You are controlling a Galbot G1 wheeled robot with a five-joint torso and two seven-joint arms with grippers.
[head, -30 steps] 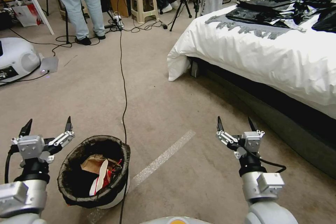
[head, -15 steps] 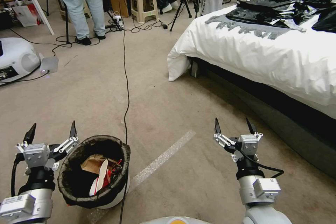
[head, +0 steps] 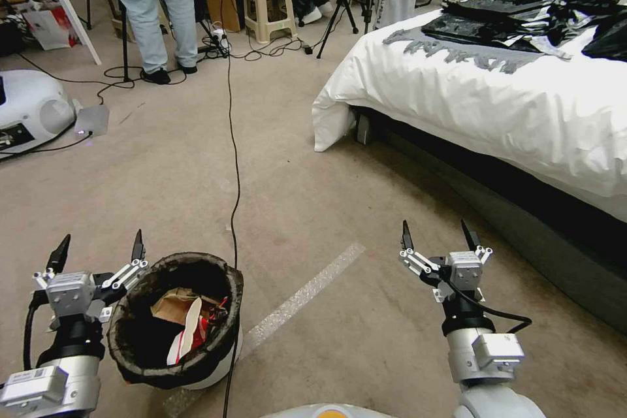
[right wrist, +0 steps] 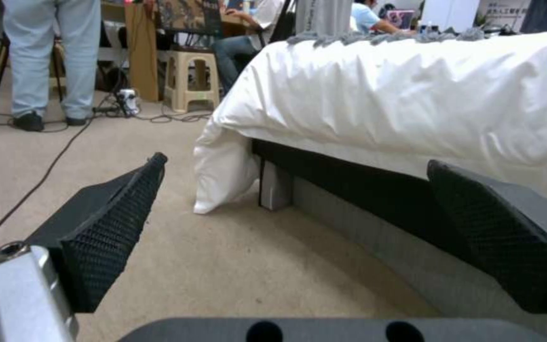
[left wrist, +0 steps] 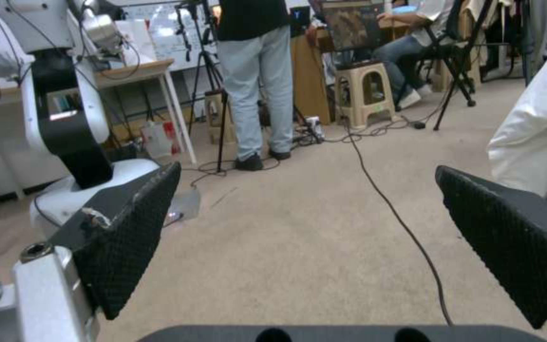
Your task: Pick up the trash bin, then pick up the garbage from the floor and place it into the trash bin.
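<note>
While both claws gape empty, a black cable [head: 232, 163] seemingly brushes the trash bin [head: 175, 320].

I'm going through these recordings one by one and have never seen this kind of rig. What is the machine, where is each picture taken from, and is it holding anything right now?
This is a wheeled robot with two arms, each ending in a two-fingered tool. The wide picture comes from a camera on its head, looking down at a carpeted bedroom floor. The other two come from cameras on its wrists, looking out between each tool's black fingers.

The left tool hovers open just beside the trash bin, a white bin with a dark liner, already holding a brown paper bag and red-white litter. The right tool hovers open over bare carpet near the bed. Neither holds anything. A black cable runs across the floor past the bin.
</note>
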